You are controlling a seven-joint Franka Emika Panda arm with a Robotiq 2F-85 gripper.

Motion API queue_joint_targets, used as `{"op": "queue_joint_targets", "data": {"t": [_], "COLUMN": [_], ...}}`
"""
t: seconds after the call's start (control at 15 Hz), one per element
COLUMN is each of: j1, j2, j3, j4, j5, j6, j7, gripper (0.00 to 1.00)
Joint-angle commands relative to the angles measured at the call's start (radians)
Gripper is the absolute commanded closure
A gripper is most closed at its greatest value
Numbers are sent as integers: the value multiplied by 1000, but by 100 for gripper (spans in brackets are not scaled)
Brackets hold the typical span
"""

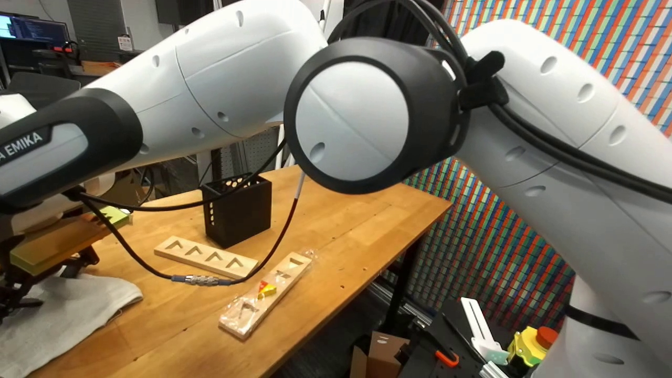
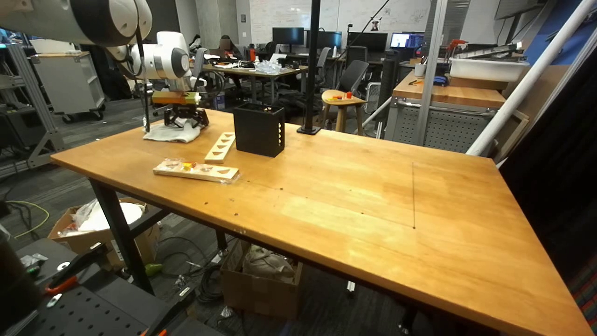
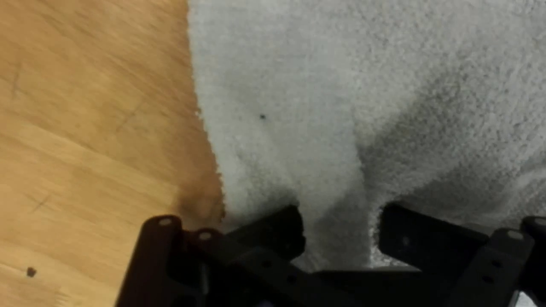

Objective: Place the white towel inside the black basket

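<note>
Tabletop [image 3: 85,149], towel [image 3: 277,106] partly behind fingers [image 3: 409,238]

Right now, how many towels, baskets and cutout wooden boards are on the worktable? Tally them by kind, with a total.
White towel: 1
Black basket: 1
Wooden boards with cutouts: 2
Total: 4

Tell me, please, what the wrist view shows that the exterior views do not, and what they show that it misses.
Only the wrist view shows a dark speck on the white towel and the cloth's fuzzy texture.

Only the exterior views show the black basket, a bare wooden board with triangular holes, and a plastic-wrapped board.

All share the white towel, the gripper at it, and the wooden table.
</note>
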Motion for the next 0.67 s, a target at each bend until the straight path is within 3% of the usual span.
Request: {"op": "queue_joint_targets", "data": {"t": [0.0, 0.2, 0.6], "j1": [14, 23, 11], "j2": [18, -7, -84], "j3": [1, -5, -12], "j4": [34, 13, -39], "j5": [0, -5, -8], "j6": [-24, -38, -96], "j7": [9, 22, 28], "gripper": [79, 99, 100]}}
